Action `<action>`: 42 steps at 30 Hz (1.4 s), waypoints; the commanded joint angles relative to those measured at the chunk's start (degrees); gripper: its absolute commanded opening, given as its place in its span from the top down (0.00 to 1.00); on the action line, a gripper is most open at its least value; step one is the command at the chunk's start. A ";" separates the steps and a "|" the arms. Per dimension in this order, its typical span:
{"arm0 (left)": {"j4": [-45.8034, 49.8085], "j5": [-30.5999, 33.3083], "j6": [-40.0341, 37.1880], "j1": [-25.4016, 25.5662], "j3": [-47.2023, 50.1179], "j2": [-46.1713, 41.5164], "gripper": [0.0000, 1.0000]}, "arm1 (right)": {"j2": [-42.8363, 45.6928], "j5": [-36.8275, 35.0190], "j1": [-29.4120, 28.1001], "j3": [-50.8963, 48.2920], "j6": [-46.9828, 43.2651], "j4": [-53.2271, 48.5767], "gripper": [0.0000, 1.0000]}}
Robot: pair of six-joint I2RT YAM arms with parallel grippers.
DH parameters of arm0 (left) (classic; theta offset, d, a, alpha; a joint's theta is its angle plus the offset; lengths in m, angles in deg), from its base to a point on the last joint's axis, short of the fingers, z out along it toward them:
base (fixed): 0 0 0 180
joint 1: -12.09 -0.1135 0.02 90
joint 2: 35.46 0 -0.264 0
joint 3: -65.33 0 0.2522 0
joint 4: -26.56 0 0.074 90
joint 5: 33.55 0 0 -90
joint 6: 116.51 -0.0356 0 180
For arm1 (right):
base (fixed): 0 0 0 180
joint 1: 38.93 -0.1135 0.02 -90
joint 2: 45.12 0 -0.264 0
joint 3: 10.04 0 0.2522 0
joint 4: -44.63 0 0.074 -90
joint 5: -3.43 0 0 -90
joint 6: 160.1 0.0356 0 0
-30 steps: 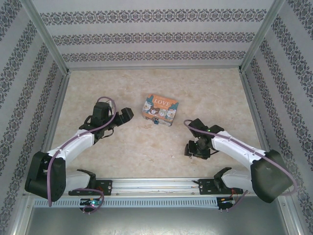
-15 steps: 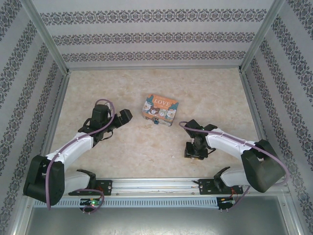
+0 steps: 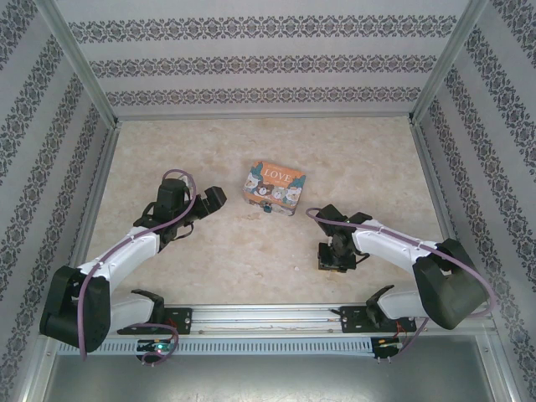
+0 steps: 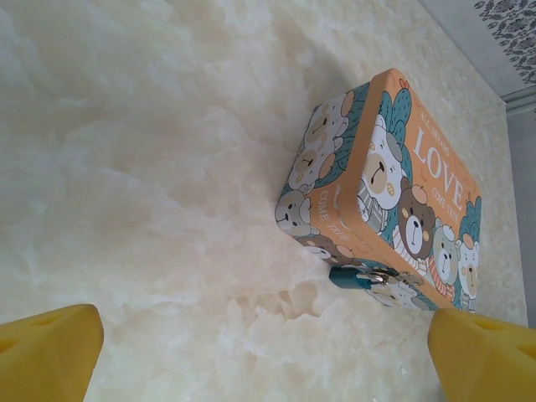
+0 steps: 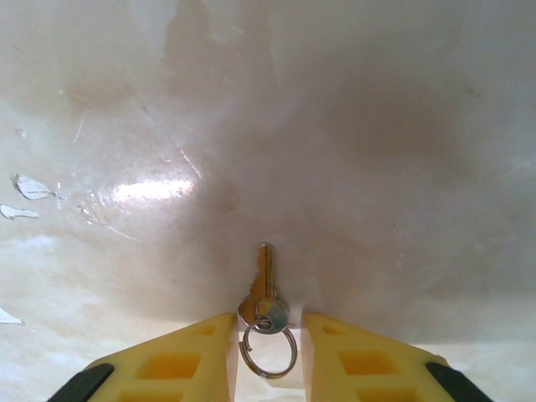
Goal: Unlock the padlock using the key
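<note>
Box (image 4: 394,193) closed, padlock (image 4: 350,277) at its front; left gripper (image 3: 215,198) wide open nearby; key (image 5: 265,272) lower-centre between right gripper (image 5: 268,328) jaws; grip unclear.

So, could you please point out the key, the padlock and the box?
key (image 5: 265,268), right wrist view, its blade
padlock (image 4: 348,277), left wrist view, teal body
box (image 4: 421,163), left wrist view, orange lid

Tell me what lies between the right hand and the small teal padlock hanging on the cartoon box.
Nothing: the top view shows bare beige marbled tabletop running from the right hand to the small teal padlock.
</note>
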 commanded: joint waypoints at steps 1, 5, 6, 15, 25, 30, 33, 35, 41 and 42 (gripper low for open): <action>-0.50 0.95 -0.05 -0.04 -0.13 -1.23 0.01 | -0.39 -0.38 -0.65 0.44 -0.52 -0.01 0.78; -0.41 0.98 -0.11 -0.03 -0.23 -1.27 0.00 | -0.26 -0.38 -0.60 0.27 -0.44 0.05 0.83; -0.38 1.03 -0.13 0.01 -0.23 -1.27 0.01 | -0.09 -0.38 -0.64 0.31 -0.44 -0.02 0.84; 0.16 1.24 -0.65 -0.01 -0.76 -1.76 0.01 | 0.74 -0.92 -0.55 0.00 -0.17 -0.02 0.96; 0.81 0.64 -0.06 0.00 -2.47 -4.48 0.01 | 6.57 -2.59 -0.25 0.00 -0.17 2.04 1.00; 1.29 -1.71 0.68 0.02 -4.75 -5.16 0.00 | 11.84 -0.47 0.63 -0.52 1.08 7.17 1.00; 1.19 -3.90 1.98 0.02 -6.14 -5.05 0.00 | 15.10 1.06 0.96 -1.03 2.01 12.14 1.00; 0.55 -5.84 3.08 0.05 -6.92 -4.76 0.01 | 17.02 1.57 0.87 -1.29 1.80 15.97 1.00; -1.47 -13.12 4.52 1.08 -10.48 -2.94 0.08 | 21.45 0.47 0.21 -0.38 -5.33 25.55 1.00; -1.71 -14.46 4.60 1.36 -11.26 -2.48 0.10 | 21.99 -0.21 -0.08 0.10 -7.41 26.68 1.00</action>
